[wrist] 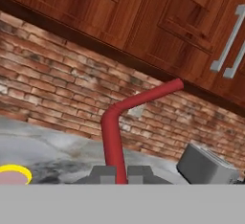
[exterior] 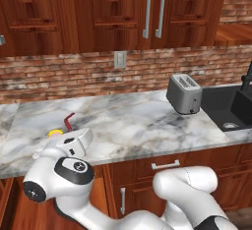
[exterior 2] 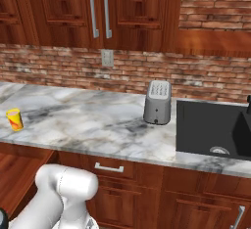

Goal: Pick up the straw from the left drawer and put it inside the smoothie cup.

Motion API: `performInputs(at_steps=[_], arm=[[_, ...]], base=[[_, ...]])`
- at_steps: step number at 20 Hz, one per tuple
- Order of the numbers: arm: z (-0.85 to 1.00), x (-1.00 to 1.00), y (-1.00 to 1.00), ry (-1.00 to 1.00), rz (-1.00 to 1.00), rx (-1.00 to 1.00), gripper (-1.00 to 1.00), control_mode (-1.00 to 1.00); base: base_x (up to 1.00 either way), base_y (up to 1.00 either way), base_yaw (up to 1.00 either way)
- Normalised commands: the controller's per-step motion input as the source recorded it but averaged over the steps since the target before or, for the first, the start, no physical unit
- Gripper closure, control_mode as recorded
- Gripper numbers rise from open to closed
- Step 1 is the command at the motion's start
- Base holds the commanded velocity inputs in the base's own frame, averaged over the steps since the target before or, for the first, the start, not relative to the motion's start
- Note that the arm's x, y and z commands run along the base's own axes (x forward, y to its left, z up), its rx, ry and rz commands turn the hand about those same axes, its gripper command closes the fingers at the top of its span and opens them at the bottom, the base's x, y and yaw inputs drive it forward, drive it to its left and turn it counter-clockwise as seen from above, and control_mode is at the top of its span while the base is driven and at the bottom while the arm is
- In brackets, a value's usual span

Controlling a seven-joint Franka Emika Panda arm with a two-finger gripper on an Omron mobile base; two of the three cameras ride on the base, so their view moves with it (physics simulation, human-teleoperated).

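The thin red straw (wrist: 113, 137) stands upright between my fingertips, its bent end pointing up and to the right. My gripper (wrist: 119, 173) is shut on its lower end. In the left base view the gripper (exterior: 69, 132) holds the straw (exterior: 68, 121) over the counter's left part, just right of the yellow smoothie cup (exterior: 54, 133). The arm partly covers the cup there. The cup's rim (wrist: 13, 174) shows low and to the left of the straw in the hand view. The cup (exterior 2: 14, 119) stands upright near the counter's front edge. The left drawer (exterior 2: 22, 167) stands pulled out below the counter.
A silver toaster (exterior: 184, 94) stands on the marble counter (exterior: 133, 121) to the right, next to a dark sink (exterior: 229, 108). A brick wall and wooden upper cabinets (exterior: 123, 13) rise behind the counter. A narrower drawer with a silver handle (exterior: 166, 164) sits under the counter.
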Motion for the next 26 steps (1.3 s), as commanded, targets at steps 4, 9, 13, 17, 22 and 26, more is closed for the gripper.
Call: performInputs(at_steps=[4, 9, 13, 17, 22, 26], arm=[[0.07, 0.09, 0.0, -0.06, -0.15, 0.0, 1.0, -1.0], [0.14, 0.0, -0.02, -0.2, -0.1, 0.0, 1.0, -1.0], [0.26, 0.0, -0.11, -0.2, -0.06, 0.0, 1.0, -1.0], [0.21, 0.01, -0.27, -0.14, 0.0, 0.0, 1.0, -1.0], [0.09, 0.15, -0.35, -0.05, 0.0, 0.0, 1.0, -1.0], [0.01, 0.21, -0.23, -0.02, 0.0, 0.03, 1.0, -1.0]], base=[[0.0, 0.0, 0.0], [0.0, 0.0, 0.0], [0.0, 0.0, 0.0], [0.0, 0.0, 0.0], [0.0, 0.0, 0.0], [0.0, 0.0, 0.0]])
